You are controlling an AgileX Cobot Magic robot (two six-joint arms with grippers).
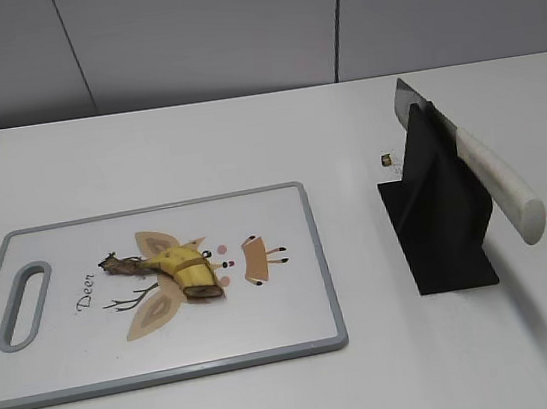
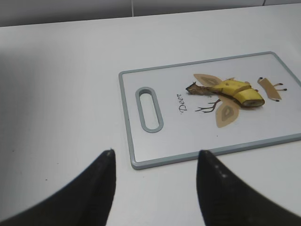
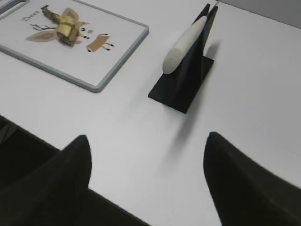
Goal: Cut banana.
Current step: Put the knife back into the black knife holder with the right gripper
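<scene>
While both tools hang spread wide and empty, the banana (image 2: 233,90), a short yellow stub with a brown stem, lies on the cutting board (image 2: 155,155) ahead of the left tool (image 2: 155,157).

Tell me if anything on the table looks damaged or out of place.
The banana on the cutting board is only a short stub, its skin browned at the stem and at the cut end. A tiny dark scrap lies on the table beside the knife stand. The knife sits in its stand.
</scene>
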